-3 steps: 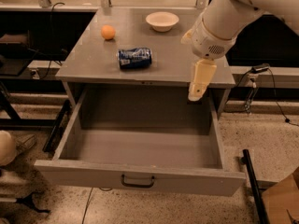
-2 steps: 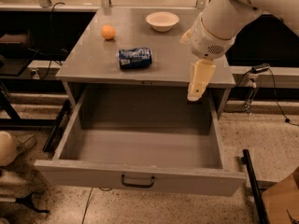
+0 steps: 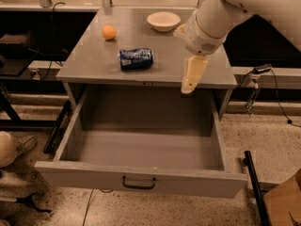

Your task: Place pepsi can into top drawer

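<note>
The pepsi can (image 3: 136,59), dark blue with white markings, lies on its side on the grey cabinet top (image 3: 89,60), near the front edge and left of centre. The top drawer (image 3: 70,175) below it is pulled fully out and has nothing inside; its dark handle (image 3: 138,183) sits at the centre of the front. My gripper (image 3: 188,89) points down over the cabinet's front edge, to the right of the can and apart from it, above the drawer's back right corner. It holds nothing.
An orange ball (image 3: 109,32) sits at the back left of the cabinet top and a white bowl (image 3: 163,20) at the back centre. Cables and a dark bar (image 3: 254,187) lie on the floor to the right. A cardboard box corner (image 3: 284,204) is at the lower right.
My gripper has shifted slightly to the left along the cabinet's front edge. The can, ball, bowl and drawer have not moved.
</note>
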Robot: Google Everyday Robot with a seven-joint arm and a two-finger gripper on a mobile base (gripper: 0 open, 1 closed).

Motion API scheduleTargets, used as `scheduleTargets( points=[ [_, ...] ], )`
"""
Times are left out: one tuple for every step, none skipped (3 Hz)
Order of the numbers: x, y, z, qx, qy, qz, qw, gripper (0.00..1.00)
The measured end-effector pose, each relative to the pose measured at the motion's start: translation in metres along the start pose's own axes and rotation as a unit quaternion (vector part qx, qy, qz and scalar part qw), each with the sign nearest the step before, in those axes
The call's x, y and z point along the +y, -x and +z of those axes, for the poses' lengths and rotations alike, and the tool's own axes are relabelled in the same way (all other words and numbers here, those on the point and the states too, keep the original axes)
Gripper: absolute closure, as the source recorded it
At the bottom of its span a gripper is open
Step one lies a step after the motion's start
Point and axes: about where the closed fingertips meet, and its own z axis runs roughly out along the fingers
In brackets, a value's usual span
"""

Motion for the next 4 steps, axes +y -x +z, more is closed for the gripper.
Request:
scheduleTargets(
  points=[
    [-0.044,0.013,0.031,-0.034,-0.024,-0.037,0.9985,0.00],
    [-0.066,0.023,0.053,-0.046,-0.030,-0.044,0.9975,0.00],
    [-0.083,0.031,0.078,-0.032,-0.022,-0.041,0.9984,0.00],
    [-0.095,0.039,0.098,-0.019,-0.014,-0.038,0.9990,0.00]
  ],
)
